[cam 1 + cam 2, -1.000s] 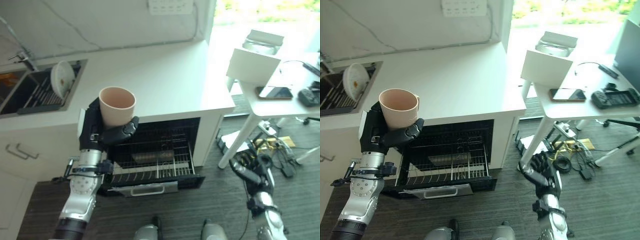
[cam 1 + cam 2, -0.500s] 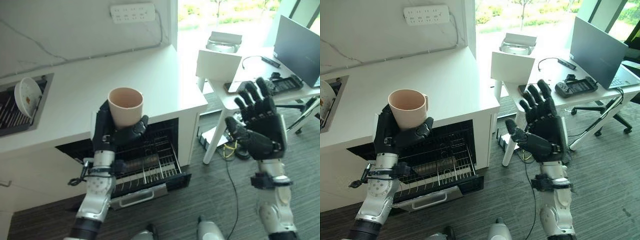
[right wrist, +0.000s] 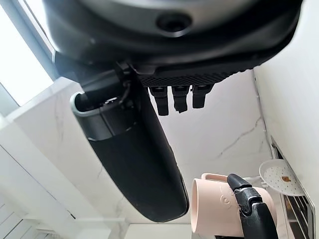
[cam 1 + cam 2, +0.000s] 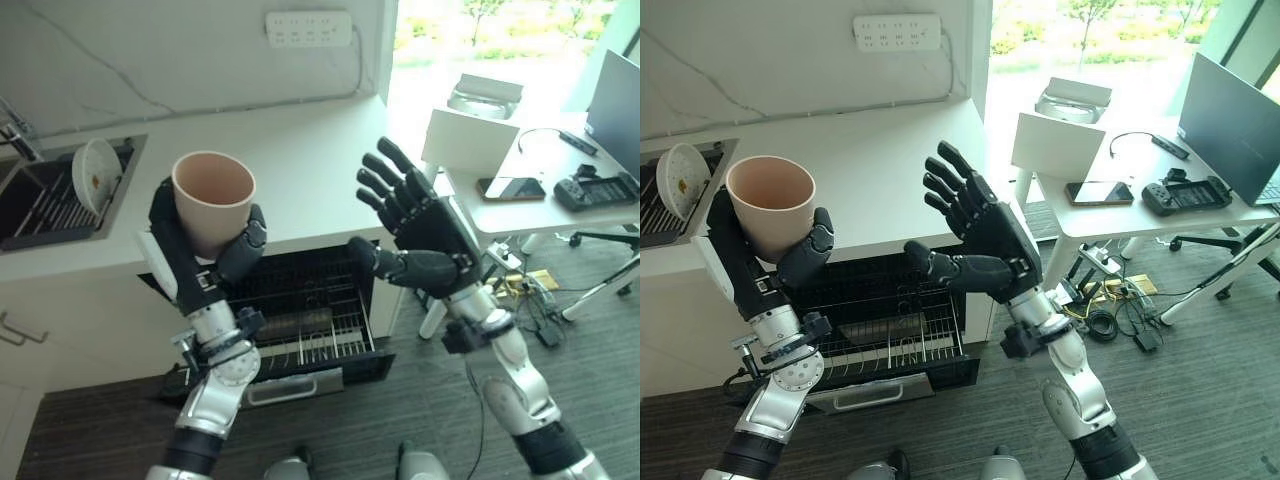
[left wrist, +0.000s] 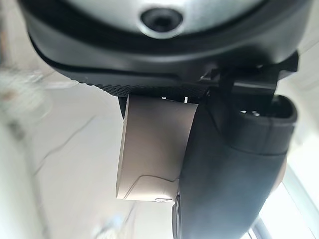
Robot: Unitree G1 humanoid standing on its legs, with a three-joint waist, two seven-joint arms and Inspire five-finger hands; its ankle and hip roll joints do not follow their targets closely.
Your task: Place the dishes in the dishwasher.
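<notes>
- Left eye view, sink (image 4: 40,205): dark metal basin at the bench's left end; a round white plate (image 4: 96,172) stands on edge inside, not yet loaded.
- Left robot hand (image 4: 190,262): curled round a smooth pink mug (image 4: 212,200), tapered, mouth up, held above the bench (image 4: 310,160) edge.
- Dishwasher rack (image 4: 300,325): thin wire, pulled out under the white bench; looks empty, so loading appears barely begun.
- Right robot hand (image 4: 420,235): raised, spread wide, holding nothing.
</notes>
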